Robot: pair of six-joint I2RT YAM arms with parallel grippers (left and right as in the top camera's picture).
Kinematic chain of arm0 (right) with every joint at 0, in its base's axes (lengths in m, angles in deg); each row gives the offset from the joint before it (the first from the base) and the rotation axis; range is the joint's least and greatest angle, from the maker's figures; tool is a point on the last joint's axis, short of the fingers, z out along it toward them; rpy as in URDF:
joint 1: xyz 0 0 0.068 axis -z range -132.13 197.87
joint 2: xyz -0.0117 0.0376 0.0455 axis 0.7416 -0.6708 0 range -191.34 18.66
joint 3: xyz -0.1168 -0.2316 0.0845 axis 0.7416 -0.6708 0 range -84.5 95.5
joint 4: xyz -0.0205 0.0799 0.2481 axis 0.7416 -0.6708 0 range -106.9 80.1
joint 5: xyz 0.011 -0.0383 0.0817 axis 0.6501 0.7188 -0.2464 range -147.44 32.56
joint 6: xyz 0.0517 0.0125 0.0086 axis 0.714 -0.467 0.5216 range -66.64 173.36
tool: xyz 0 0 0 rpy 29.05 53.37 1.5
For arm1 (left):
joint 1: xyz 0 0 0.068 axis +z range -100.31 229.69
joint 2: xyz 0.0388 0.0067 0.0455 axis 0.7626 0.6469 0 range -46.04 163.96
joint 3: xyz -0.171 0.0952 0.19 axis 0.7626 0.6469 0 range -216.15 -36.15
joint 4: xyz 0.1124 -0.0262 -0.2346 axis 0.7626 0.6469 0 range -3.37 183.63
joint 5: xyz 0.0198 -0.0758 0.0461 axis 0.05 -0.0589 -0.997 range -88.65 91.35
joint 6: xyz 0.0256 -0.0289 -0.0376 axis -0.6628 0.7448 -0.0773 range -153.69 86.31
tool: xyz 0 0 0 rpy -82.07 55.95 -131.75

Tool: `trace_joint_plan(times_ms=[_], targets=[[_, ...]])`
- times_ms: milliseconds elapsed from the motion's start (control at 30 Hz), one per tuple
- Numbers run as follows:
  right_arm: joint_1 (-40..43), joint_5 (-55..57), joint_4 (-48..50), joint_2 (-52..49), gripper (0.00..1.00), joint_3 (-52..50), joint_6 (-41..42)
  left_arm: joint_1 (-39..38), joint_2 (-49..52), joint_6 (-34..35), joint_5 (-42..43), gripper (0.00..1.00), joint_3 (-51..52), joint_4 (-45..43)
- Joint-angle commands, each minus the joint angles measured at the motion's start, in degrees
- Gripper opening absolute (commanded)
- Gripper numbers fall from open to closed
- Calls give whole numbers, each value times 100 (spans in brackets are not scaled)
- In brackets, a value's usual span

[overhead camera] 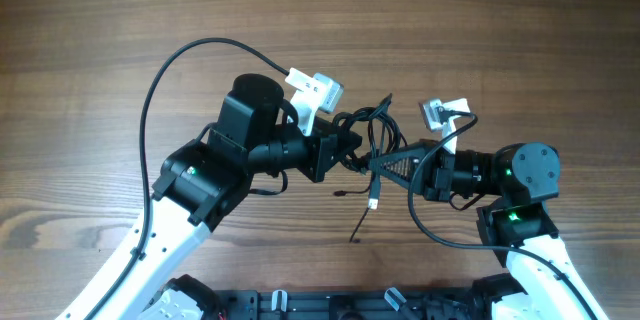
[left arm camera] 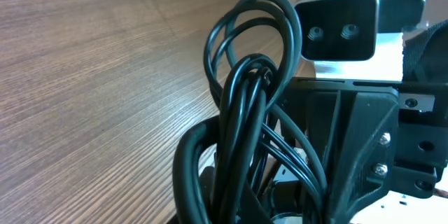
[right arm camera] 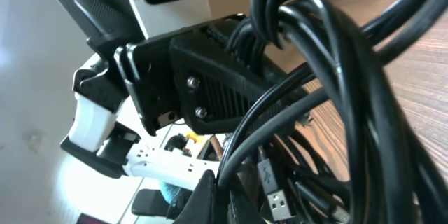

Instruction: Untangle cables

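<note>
Though knotted, cables far from table edges

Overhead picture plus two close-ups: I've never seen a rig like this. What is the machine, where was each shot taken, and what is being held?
Two robot arms work at a wooden table. The overhead picture looks straight down on both. Each close-up comes from a small camera on one arm's wrist, so it looks along that arm's claw towards the other arm. The left claw and right claw meet mid-table, both shut on one knot of thin black cables. A loose end with a silvery plug trails out of the knot. The thicker black wires looping off the arms belong to the machine.
</note>
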Motion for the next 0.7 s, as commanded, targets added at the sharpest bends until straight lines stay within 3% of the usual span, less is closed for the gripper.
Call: trace_joint_plan(times_ms=[0, 200, 367, 667], targets=[[13, 610, -286, -17, 5, 28, -177, -48, 9, -249, 129, 4, -74, 66], [13, 1460, -1154, -17, 5, 28, -540, -48, 9, -256, 560, 4, -72, 66], [13, 2009, -1150, -17, 5, 28, -420, -52, 11, -271, 1176, 4, -72, 214], [11, 2098, -1128, -17, 5, 28, 138, -595, 111, -247, 1145, 4, -72, -437]])
